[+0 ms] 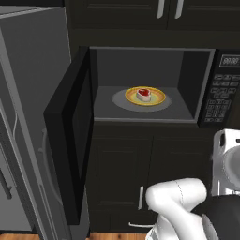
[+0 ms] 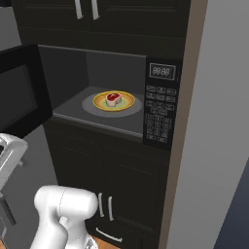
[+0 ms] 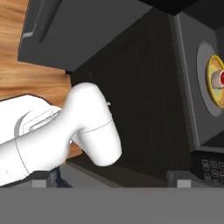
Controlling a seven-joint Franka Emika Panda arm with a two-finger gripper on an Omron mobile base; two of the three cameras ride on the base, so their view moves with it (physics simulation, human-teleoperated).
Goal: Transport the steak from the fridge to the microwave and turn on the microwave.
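- The gripper point(image 3: 111, 183) shows in the hand view as two small finger tips point(image 3: 39, 183) at the bottom edge, set wide apart with nothing between them.
- The gripper is well clear of the microwave point(image 3: 197, 87); seen from the hand, the dark cabinet front point(image 3: 144, 100) below the microwave lies straight ahead, with the wood floor point(image 3: 26, 87) to one side.
- The steak point(image 1: 144, 94) lies well apart from the gripper, inside the open cavity of the microwave point(image 1: 140, 84).
- The steak point(image 2: 114, 99) rests on a yellow-orange plate point(image 2: 114, 101), roughly at the plate's centre.
- The plate point(image 1: 145, 96) sits on the grey round turntable point(image 1: 140, 100) on the microwave floor, about midway between the cavity's side walls.
- In the hand view the steak point(image 3: 218, 78) and plate point(image 3: 214, 78) appear at the far right edge, partly cut off.
- The microwave door point(image 1: 70, 136) stands swung fully open to the left of the cavity.
- The keypad point(image 2: 159, 114) with its digital display point(image 2: 162, 71) occupies the panel right of the cavity; the display digits are too blurred to read.
- Below the microwave are dark cabinet doors point(image 1: 122, 173) with silver handles point(image 1: 140, 198).
- The grey fridge point(image 1: 23, 117) stands left of the microwave, beside the open door.
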